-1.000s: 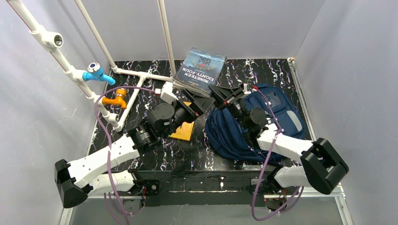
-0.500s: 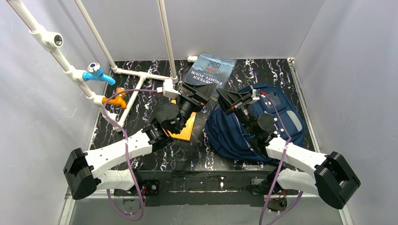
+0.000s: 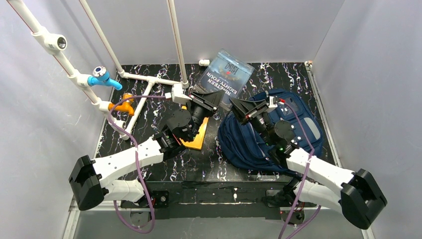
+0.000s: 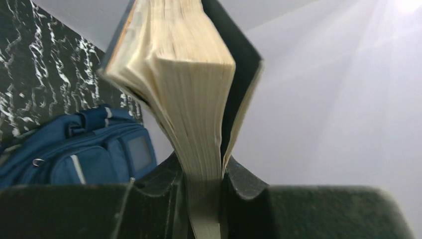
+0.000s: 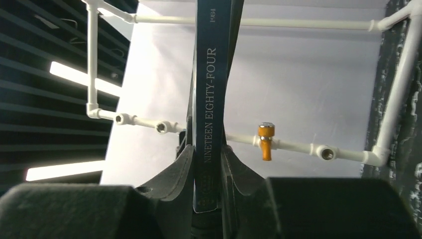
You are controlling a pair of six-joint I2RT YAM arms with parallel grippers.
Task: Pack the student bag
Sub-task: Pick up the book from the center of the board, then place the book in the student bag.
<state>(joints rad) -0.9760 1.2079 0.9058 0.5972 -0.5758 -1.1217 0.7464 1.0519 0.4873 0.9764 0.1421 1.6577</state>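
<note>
A dark blue book titled "Nineteen Eighty-Four" is held tilted above the back of the table by both grippers. My left gripper is shut on its page edge; the pages are pinched between the fingers. My right gripper is shut on the book's spine, which stands upright between its fingers. The student bag, a navy backpack, lies on the right of the table under the right arm. The left wrist view shows the bag at the lower left.
An orange flat book lies under the left wrist. A white pipe frame with a blue valve and an orange valve stands at the left and back. Grey walls close in the table on three sides.
My left gripper has shut on the book's page edge. The book has shifted slightly right; my left gripper has moved toward the back wall, and my right gripper slightly toward the front.
</note>
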